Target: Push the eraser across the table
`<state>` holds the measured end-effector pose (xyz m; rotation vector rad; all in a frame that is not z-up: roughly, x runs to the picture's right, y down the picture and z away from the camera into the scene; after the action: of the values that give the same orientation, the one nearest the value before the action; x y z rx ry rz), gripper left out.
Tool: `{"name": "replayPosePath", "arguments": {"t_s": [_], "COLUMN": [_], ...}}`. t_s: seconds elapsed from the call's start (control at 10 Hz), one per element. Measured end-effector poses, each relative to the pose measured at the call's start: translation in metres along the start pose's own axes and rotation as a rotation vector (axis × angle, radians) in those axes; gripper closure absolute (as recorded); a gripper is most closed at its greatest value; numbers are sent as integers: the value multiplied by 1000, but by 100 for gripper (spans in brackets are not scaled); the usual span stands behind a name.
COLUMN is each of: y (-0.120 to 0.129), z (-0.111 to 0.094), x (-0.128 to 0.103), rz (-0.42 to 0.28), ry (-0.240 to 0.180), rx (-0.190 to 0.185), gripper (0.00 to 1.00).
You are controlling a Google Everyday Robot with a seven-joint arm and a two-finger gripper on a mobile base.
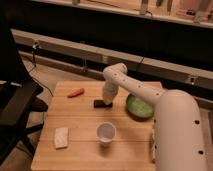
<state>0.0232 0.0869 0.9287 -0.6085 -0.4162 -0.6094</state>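
The eraser (pixel 102 104) is a small flat black block lying near the middle of the light wooden table (pixel 80 150). My white arm reaches in from the right and bends down over it. The gripper (pixel 106 98) hangs right above the eraser's right end and appears to touch it. A white cup (pixel 106 133) stands in front of the eraser, nearer the table's front edge.
An orange carrot-like piece (pixel 76 92) lies at the back left. A pale whitish pad (pixel 61 137) lies at the front left. A green bowl (pixel 139 106) sits at the right, partly behind my arm. A dark chair (pixel 17 107) stands left of the table.
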Motion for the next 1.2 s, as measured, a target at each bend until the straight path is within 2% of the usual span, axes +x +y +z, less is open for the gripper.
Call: {"name": "replayPosePath", "arguments": {"t_s": [1.2], "y": [-5], "z": [1], "x": [-3], "rz": [-15], "ry": [-5], "rx": [0], "gripper": [100]}}
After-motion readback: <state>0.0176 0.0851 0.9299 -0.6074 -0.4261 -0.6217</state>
